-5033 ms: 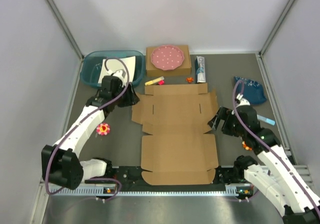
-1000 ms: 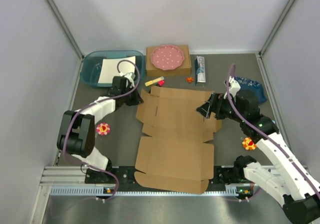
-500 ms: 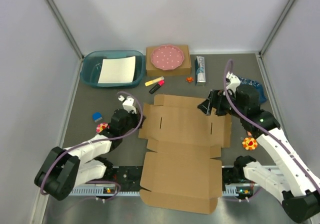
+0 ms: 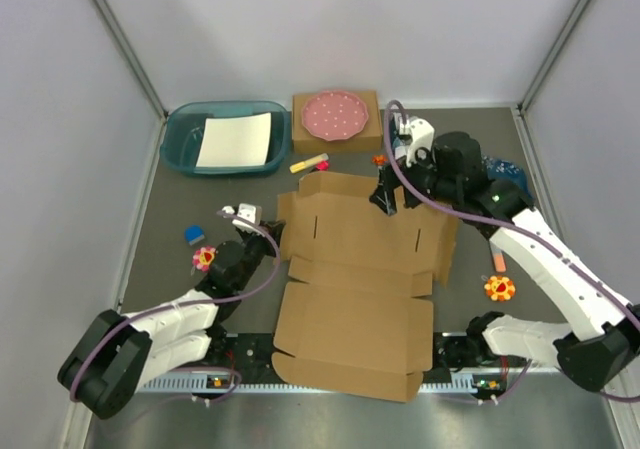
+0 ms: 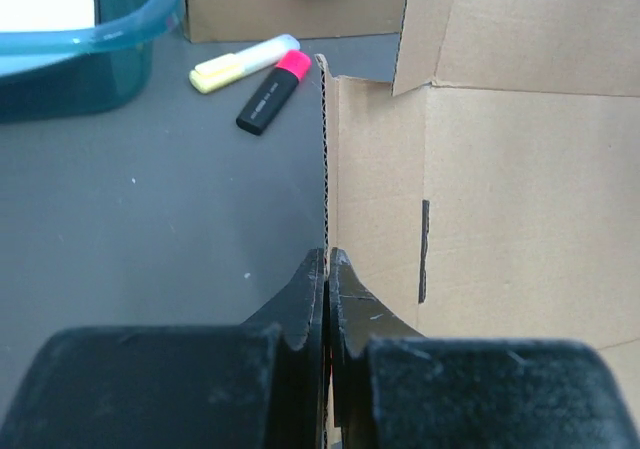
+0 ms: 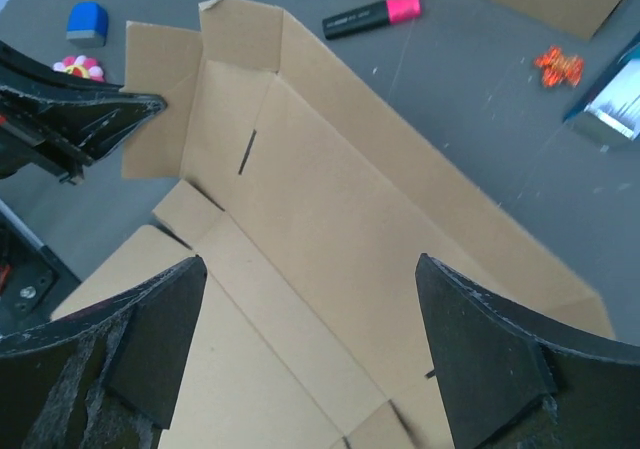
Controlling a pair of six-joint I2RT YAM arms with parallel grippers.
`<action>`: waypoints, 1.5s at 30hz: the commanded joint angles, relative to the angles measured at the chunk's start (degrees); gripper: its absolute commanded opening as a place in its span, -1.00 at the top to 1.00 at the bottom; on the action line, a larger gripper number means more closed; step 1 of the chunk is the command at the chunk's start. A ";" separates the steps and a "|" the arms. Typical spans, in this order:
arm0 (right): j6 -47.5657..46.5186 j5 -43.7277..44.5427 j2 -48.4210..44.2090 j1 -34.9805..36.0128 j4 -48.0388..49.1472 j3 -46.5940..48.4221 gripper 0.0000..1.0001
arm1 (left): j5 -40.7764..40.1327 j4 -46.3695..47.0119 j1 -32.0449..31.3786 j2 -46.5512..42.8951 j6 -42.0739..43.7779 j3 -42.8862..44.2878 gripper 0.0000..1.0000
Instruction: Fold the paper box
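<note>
The paper box (image 4: 355, 279) is a large brown cardboard sheet lying mid-table, its left flap and far panel tilted up. My left gripper (image 4: 271, 238) reaches in low from the left and is shut on the edge of that left flap. In the left wrist view the flap (image 5: 326, 149) runs edge-on straight into the pinched gripper (image 5: 327, 261). My right gripper (image 4: 389, 197) hovers over the box's far part, open. In the right wrist view its gripper (image 6: 310, 269) frames the box's panel (image 6: 330, 189) without touching it.
A teal bin (image 4: 180, 129) holding white paper sits far left. A small brown box (image 4: 368, 129) bearing a pink dotted plate stands at the back. Highlighters (image 4: 308, 162), a blue block (image 4: 193, 234), flower toys (image 4: 205, 258) (image 4: 498, 288) and a blue bag (image 4: 503, 172) lie around.
The left arm has moved slightly down beside the box's left flap and holds it. The right gripper has moved left over the far panel. The box has shifted and its flaps stand higher.
</note>
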 commanded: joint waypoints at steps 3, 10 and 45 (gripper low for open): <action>-13.35 -1.63 6.71 0.54 3.10 8.10 -0.75 | -1.43 4.40 -0.60 2.64 5.11 4.92 1.00; -16.70 -8.51 14.10 0.89 8.72 8.29 -0.67 | -3.63 3.34 -5.16 2.55 8.27 3.96 1.00; -21.37 -10.35 32.39 0.80 17.16 11.63 0.18 | -11.10 0.43 -8.42 -1.14 8.80 2.46 1.00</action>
